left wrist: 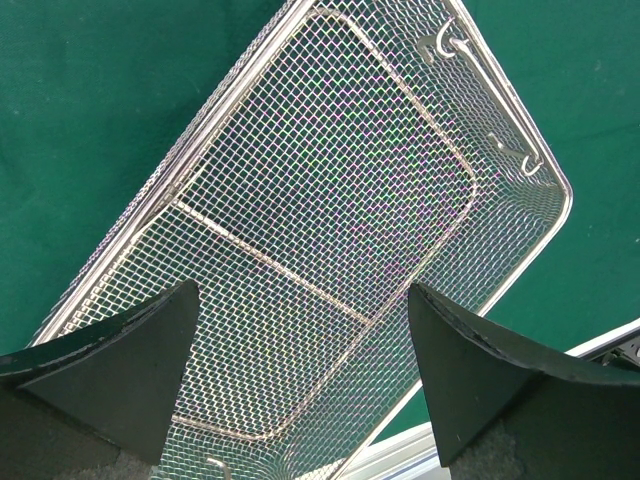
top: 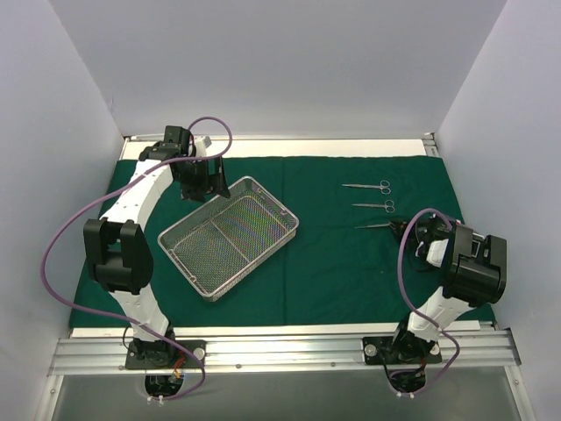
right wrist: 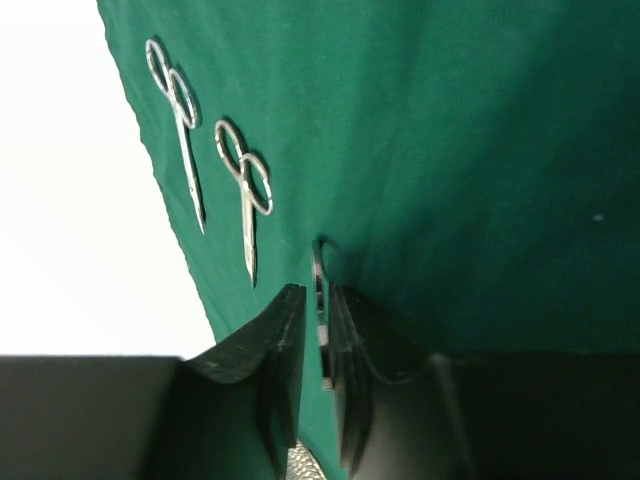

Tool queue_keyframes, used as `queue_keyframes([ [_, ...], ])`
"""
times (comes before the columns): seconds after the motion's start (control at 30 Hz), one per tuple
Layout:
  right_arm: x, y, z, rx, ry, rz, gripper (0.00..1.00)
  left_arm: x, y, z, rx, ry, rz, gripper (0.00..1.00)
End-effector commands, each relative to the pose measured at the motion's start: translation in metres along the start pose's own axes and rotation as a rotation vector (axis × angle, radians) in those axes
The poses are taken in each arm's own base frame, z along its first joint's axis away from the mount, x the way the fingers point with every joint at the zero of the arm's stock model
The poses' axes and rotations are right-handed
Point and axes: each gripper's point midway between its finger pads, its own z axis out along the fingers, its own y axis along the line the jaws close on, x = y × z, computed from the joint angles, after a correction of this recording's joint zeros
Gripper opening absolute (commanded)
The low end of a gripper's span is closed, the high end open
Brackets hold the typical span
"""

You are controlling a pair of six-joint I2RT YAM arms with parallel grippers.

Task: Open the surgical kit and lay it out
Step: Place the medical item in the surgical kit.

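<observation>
Green cloth [top: 351, 272]: spread flat over most of the counter [top: 351, 147], L edge to R edge. Bare strips of counter show along far and near edges.
Mesh tray [top: 273, 203]: on the cloth, L-centre of counter, turned at an angle. One corner points to the far edge, the opposite one to the near edge.
L gripper [left wrist: 303, 300]: over the tray's far-L end, toward the far-L corner of counter. Fingers [left wrist: 130, 370] spread wide, released, nothing between them. Wrist cam looks through the gap onto the mesh floor. Can't tell whether the tips touch the rim.
Far scissors [top: 368, 186]: flat on cloth, R half of counter, nearest the far edge. Rings toward R edge, tips toward L.
Mid scissors [top: 374, 206]: next one toward the near edge. Parallel to the far pair, apart from it, same way round.
Third instrument [top: 375, 226]: next in the row, roughly parallel, R end inside the R gripper. Can't tell if it rests on the cloth or is just off it.
R gripper [right wrist: 317, 295]: by the R edge, approx mid-depth of counter. Jaws clenched on the third instrument, with the thin metal pinched between both pads [right wrist: 285, 340]. Both free scissors lie beside it, clear of the fingers.
Purple cable [top: 50, 263]: loops off the L arm, out past the L edge.
</observation>
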Motion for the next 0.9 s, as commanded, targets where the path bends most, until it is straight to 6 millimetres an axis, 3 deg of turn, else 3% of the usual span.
queue_keyframes([
  [0.0,0.001,-0.020,-0.007,0.096,-0.005,-0.035,0.23,-0.019,-0.009,-0.009,0.043,-0.066,0.010,0.94],
  [0.3,0.004,-0.027,-0.018,0.191,0.023,-0.074,0.36,-0.018,-0.011,-0.009,0.053,-0.068,0.007,0.94],
  [0.33,0.007,-0.035,-0.020,0.235,0.040,-0.079,0.37,-0.017,-0.011,-0.009,0.053,-0.067,0.006,0.94],
  [0.4,0.001,-0.026,-0.020,0.247,0.035,-0.099,0.41,-0.017,-0.011,-0.009,0.053,-0.069,0.008,0.94],
  [0.6,-0.001,-0.032,-0.030,0.360,0.056,-0.136,0.48,-0.014,-0.012,-0.011,0.062,-0.073,0.007,0.94],
  [0.87,0.013,-0.032,-0.053,0.418,0.121,-0.144,0.54,-0.013,-0.008,-0.010,0.039,-0.067,0.008,0.94],
])
